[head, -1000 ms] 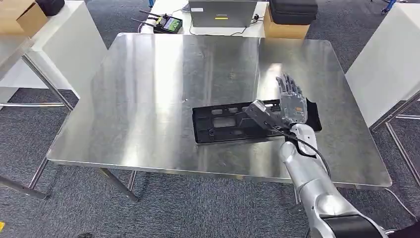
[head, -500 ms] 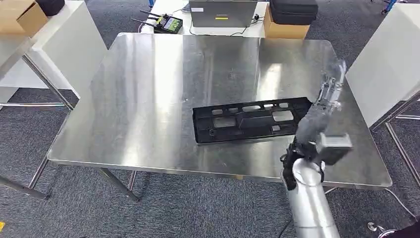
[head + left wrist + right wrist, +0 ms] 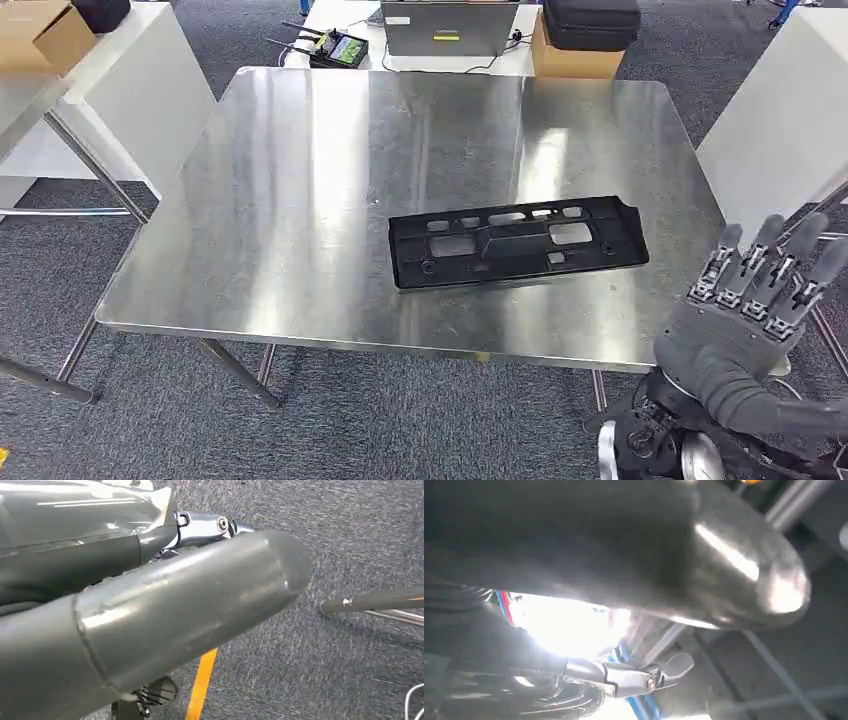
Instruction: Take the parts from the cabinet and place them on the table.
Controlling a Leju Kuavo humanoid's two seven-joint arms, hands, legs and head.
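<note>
Placing step done: black part (image 3: 515, 242) lying flat on table (image 3: 300, 180); right hand (image 3: 752, 310) empty, fingers spread, off table's edge; left hand's (image 3: 150, 605) state untellable; next, back to cabinet for another part

black part (image 3: 515, 242) on a shiny silver tabletop (image 3: 300, 180); grey right hand (image 3: 745, 320) (darker fingers); grey speckled carpet (image 3: 150, 420); tan box (image 3: 572, 62) past the far edge.

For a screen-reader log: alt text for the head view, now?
A long black plastic part lies flat on a steel table. The robot's right hand, fingers spread and holding nothing, is off the table's near right corner, apart from the part.
</note>
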